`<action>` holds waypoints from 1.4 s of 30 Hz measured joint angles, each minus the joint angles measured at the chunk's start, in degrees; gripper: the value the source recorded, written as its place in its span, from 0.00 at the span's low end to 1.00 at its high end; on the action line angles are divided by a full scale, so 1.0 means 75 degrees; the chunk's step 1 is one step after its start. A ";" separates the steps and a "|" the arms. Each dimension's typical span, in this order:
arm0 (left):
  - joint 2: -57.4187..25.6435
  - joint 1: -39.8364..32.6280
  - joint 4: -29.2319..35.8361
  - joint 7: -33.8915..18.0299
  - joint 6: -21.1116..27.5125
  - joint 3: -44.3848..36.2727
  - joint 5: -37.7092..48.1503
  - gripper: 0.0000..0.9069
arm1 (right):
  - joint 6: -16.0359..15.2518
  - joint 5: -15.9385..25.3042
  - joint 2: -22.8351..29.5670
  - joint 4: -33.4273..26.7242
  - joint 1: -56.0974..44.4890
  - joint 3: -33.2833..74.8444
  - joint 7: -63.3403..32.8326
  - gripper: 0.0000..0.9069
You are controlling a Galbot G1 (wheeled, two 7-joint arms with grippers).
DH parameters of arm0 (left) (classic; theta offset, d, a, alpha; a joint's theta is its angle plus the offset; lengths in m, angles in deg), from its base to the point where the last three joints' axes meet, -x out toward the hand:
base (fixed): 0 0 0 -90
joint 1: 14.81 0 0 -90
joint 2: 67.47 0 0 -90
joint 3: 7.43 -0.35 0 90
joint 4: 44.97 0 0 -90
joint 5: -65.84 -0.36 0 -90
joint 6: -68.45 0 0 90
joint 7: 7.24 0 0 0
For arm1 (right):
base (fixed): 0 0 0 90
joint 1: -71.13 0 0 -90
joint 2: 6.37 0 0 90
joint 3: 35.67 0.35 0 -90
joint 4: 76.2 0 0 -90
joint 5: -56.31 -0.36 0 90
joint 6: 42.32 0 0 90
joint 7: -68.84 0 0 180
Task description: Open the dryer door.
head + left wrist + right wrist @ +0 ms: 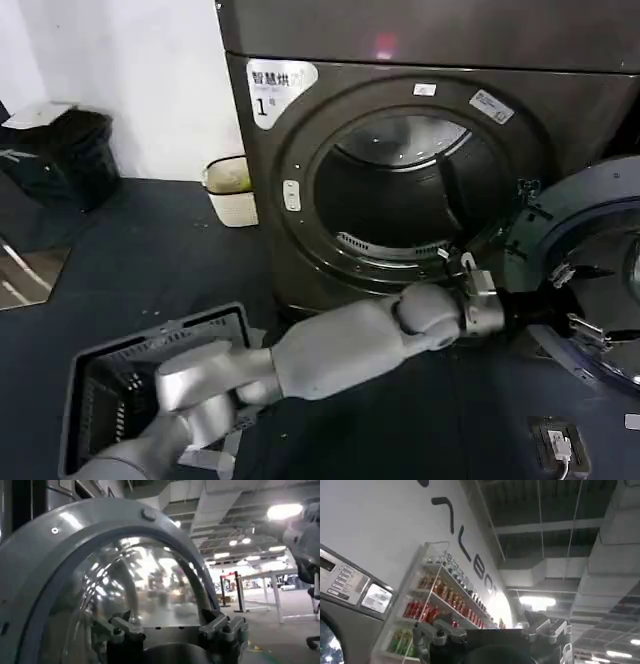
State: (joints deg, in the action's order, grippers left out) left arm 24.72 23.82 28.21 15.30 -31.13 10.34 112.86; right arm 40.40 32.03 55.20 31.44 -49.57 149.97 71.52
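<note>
The dryer door (600,250) stands swung open to the right of the dryer, its grey plastic inner side and bulging glass toward me. The round drum opening (400,190) is uncovered. My left arm reaches across from the lower left. At its end my left gripper (553,297) sits right at the door's inner side. In the left wrist view the door's grey ring (60,535) and domed glass (145,585) loom close, and the left gripper (170,625) is open with nothing between its fingers. My right gripper (492,630) is open and empty, pointing up toward a ceiling.
A black laundry basket (130,380) sits on the dark floor at the lower left, under my left arm. A cream bin (232,190) stands beside the dryer, with a black bin (65,150) farther left. A small flat device (560,442) lies on the floor near the door.
</note>
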 joint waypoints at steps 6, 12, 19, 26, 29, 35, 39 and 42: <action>0.0000 0.0029 0.0040 0.0023 -0.0022 -0.0027 0.0024 1.00 | 0.0015 0.0001 -0.0004 0.0001 -0.0011 -0.0002 0.0008 1.00; -0.0042 0.0052 0.0231 0.0025 -0.0024 -0.0030 0.0100 1.00 | 0.0018 0.0004 -0.0022 0.0012 -0.0011 -0.0013 0.0022 1.00; -0.0693 0.0021 0.0531 0.0018 -0.0021 -0.0091 0.0212 1.00 | 0.0018 0.0008 -0.0041 0.0035 -0.0011 -0.0027 0.0025 1.00; -0.1210 0.0042 0.0916 0.0018 -0.0054 -0.0084 0.0317 1.00 | 0.0015 0.0022 -0.0067 0.0038 0.0013 -0.0058 0.0027 1.00; -0.1454 0.0042 0.1108 0.0016 -0.0055 -0.0083 0.0354 1.00 | 0.0008 0.0026 -0.0074 0.0043 0.0033 -0.0086 0.0030 1.00; -0.1985 0.0015 0.1570 0.0000 -0.0057 -0.0084 0.0462 1.00 | -0.0010 0.0027 -0.0116 0.0071 0.0036 -0.0082 0.0034 1.00; -0.2471 -0.0037 0.1967 0.0026 -0.0119 -0.0091 0.0428 1.00 | -0.0015 0.0027 -0.0139 0.0072 0.0047 -0.0084 0.0047 1.00; -0.2880 -0.0045 0.2256 0.0031 -0.0124 -0.0076 0.0476 1.00 | -0.0015 0.0027 -0.0160 0.0073 0.0071 -0.0109 0.0055 1.00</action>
State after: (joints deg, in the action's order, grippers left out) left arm 3.12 23.48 45.13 15.54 -32.06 9.77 116.43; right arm 40.28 32.23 54.00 31.99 -49.04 149.16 71.93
